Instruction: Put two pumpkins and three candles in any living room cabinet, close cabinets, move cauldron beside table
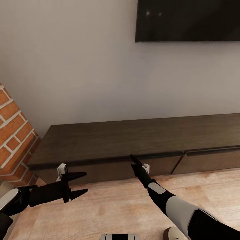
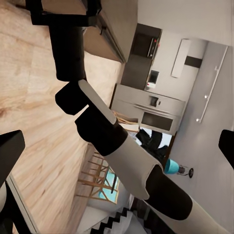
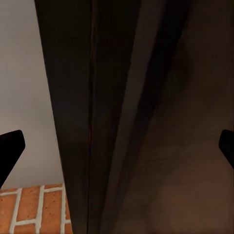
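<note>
cabinet [image 1: 110, 143]: long, low, dark wood unit against the wall under the screen, drawer fronts closed or nearly so
right gripper [image 1: 133, 159]: fingers spread, tips at the top lip of the left drawer front
left gripper [image 1: 80, 182]: open, holding nothing, hovering over the floor in front of the unit
handling: rigid, heavy front, likely slides stiffly; no handle seen, so hook the upper edge

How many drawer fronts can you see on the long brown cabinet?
2. One drawer front sits where the right gripper reaches its top edge. The other is at the cabinet's far right. More may lie beyond the picture's edge.
</note>
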